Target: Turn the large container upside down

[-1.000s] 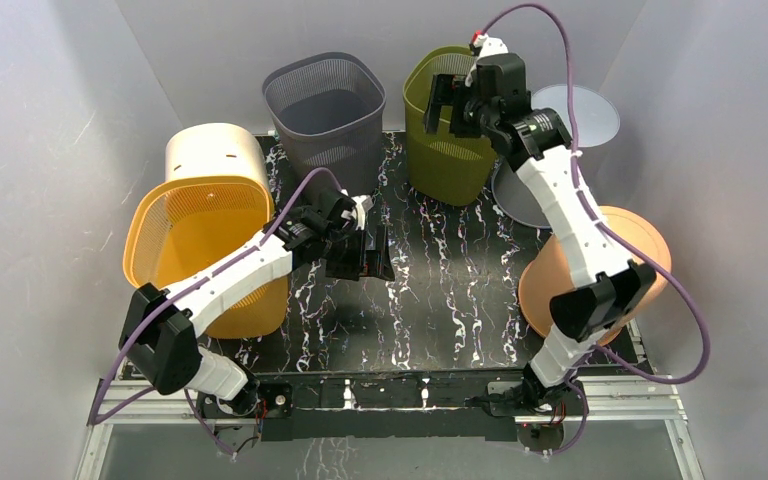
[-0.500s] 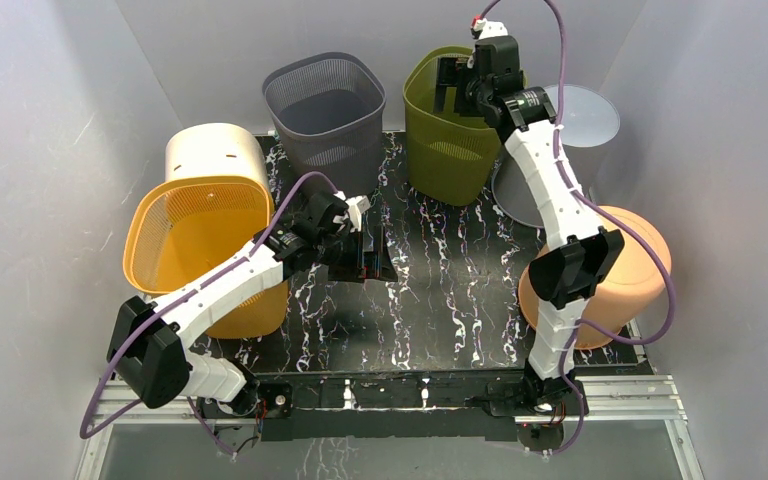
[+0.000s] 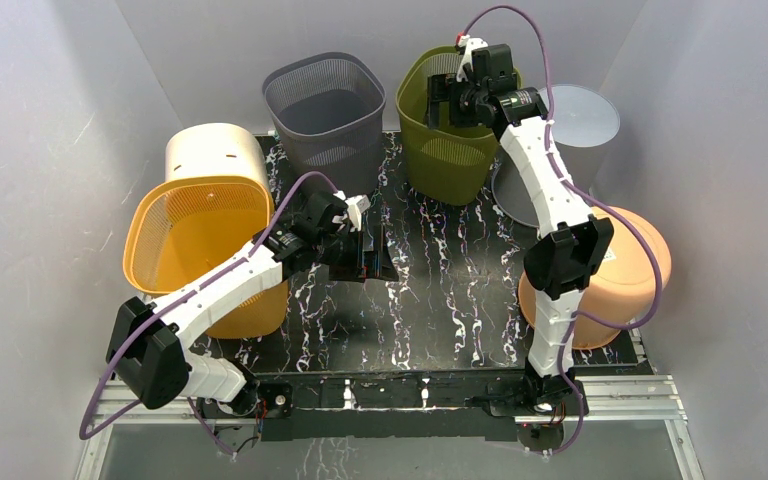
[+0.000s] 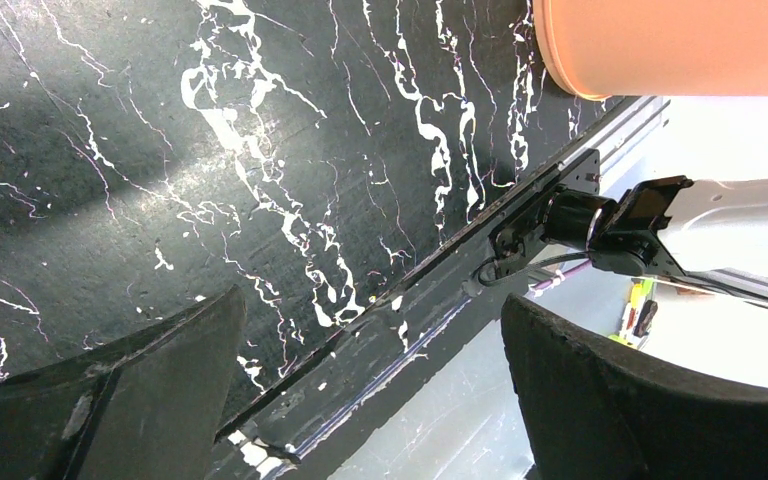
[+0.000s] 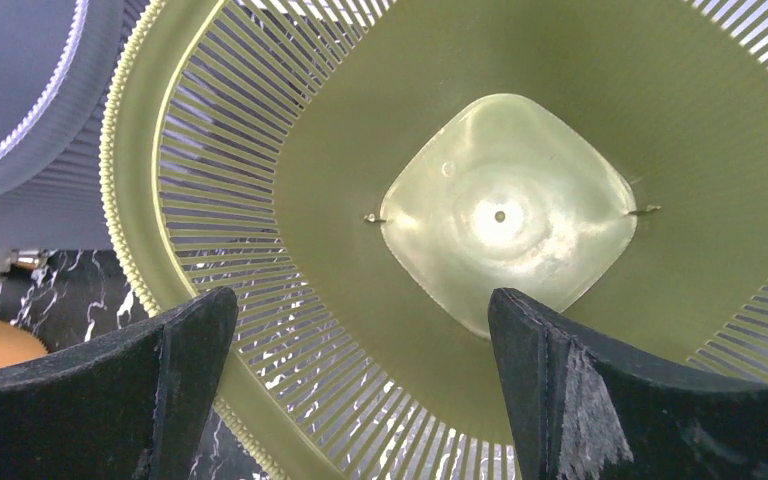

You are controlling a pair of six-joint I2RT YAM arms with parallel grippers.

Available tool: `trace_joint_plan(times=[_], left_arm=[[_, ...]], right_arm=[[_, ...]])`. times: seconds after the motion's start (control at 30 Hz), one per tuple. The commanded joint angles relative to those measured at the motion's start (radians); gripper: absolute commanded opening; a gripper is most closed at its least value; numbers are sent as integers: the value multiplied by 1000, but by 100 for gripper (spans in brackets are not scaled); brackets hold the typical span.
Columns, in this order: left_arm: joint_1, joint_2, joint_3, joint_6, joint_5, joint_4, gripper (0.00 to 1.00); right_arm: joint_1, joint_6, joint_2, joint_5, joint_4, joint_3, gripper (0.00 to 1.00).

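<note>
An olive-green slatted basket (image 3: 450, 150) stands upright at the back of the black marbled mat (image 3: 440, 280), with its opening facing up. My right gripper (image 3: 447, 102) hangs over its opening, open and empty. The right wrist view looks down into the basket (image 5: 500, 215), with the gripper (image 5: 362, 300) above the near left part of the rim (image 5: 130, 200). My left gripper (image 3: 365, 255) is open and empty, low over the mat's middle left. The left wrist view shows it (image 4: 372, 300) above the mat's front edge.
A grey mesh basket (image 3: 325, 105) stands upright left of the olive one. A yellow mesh basket (image 3: 200, 240) and a cream container (image 3: 212, 150) are at the left. A lavender container (image 3: 585, 120) and an overturned peach container (image 3: 610, 270) are at the right.
My right gripper has swung down and left, from beside the olive basket's right rim to over its opening. My left arm shifted slightly and its gripper stays open.
</note>
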Motion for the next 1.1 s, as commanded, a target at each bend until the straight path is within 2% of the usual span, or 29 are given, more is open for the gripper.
trace_joint_plan(times=[0.0, 0.37, 0.57, 0.63, 0.73, 0.8, 1.0, 1.07], left_arm=[[5, -40, -20, -3, 22, 1, 98], [4, -26, -8, -7, 25, -1, 98], [5, -40, -20, -17, 4, 2, 98], [5, -51, -27, -14, -11, 4, 98], [4, -83, -47, -7, -49, 19, 98], [3, -94, -50, 0, -68, 15, 98], [1, -94, -59, -4, -68, 24, 98], [0, -88, -62, -7, -66, 25, 98]], right_arm=[[4, -55, -5, -76, -12, 40, 98], [3, -22, -47, -61, -10, 48, 98], [2, 67, -51, 49, -22, 125, 98], [-5, 108, -115, 131, 66, 21, 98], [-37, 156, -245, 159, 266, -168, 98], [-60, 186, -294, 177, 302, -210, 98], [-107, 255, -310, 373, 211, -174, 98], [-136, 295, -313, 374, 194, -193, 98]])
